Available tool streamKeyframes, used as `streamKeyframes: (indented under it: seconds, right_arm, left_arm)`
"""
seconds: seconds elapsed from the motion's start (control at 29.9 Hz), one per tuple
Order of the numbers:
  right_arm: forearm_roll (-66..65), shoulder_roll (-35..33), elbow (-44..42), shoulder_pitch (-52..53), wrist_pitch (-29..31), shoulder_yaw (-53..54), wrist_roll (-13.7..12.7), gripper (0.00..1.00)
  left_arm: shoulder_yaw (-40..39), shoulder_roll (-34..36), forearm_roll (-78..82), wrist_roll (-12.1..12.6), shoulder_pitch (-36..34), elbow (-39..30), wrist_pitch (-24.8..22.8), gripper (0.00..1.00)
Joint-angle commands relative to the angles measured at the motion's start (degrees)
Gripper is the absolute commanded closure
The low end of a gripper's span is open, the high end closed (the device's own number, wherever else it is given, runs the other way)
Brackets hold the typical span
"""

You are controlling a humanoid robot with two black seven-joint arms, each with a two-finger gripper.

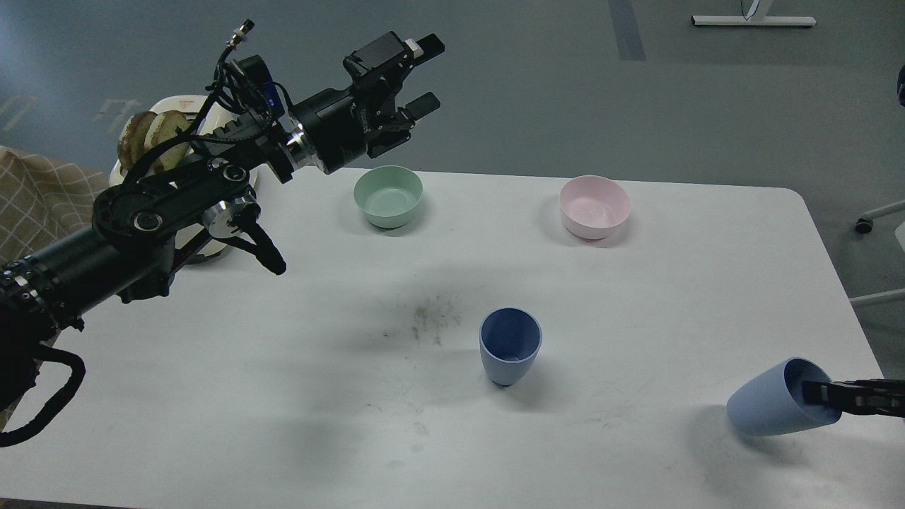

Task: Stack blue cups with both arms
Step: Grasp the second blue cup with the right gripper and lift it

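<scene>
One blue cup (510,346) stands upright near the middle of the white table (283,396). A second blue cup (771,408) at the front right is tipped far over, its mouth facing right. My right gripper (814,394) reaches in from the right edge and pinches this cup's rim, with one finger inside the mouth. My left gripper (432,74) is open and empty, held high above the table's far edge, up and to the right of the mint-green bowl (388,196).
A pink bowl (594,206) sits at the back right. A white appliance with toast slices (152,138) stands at the back left, behind my left arm. A dirty smudge (428,314) marks the table centre. A checked cloth (35,205) lies at the left.
</scene>
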Motion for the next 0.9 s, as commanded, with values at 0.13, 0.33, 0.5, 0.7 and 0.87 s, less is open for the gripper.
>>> streamKeyframes:
  seconds: [0.13,0.33,0.5,0.7,0.87]
  right_arm:
    - [-1.32,-4.91,3.66,5.29,0.08,0.91,0.0,1.0]
    - [-1.5,-5.8,3.57,11.71,0.96,0.99,0.0,1.0]
    - [-0.8,-4.3,3.31,14.35,1.67,1.08,0.0,1.0]
    - [-0.79,-2.46,3.22,17.33,1.67,0.99,0.0,1.0]
    - [-1.32,-0.88,2.69,20.06,2.28,0.99,0.0,1.0]
  left_arm:
    - [0.01,-0.09,0.0,0.0,0.0,-0.01,-0.01,0.02]
    - [0.01,-0.53,0.0,0.0,0.0,-0.01,-0.01,0.02]
    - [0.01,-0.53,0.0,0.0,0.0,-0.01,-0.01,0.02]
    - [0.01,-0.97,0.09,0.0,0.26,-0.01,0.07,0.02]
    - [0.01,-0.97,0.09,0.0,0.26,-0.01,0.07,0.02]
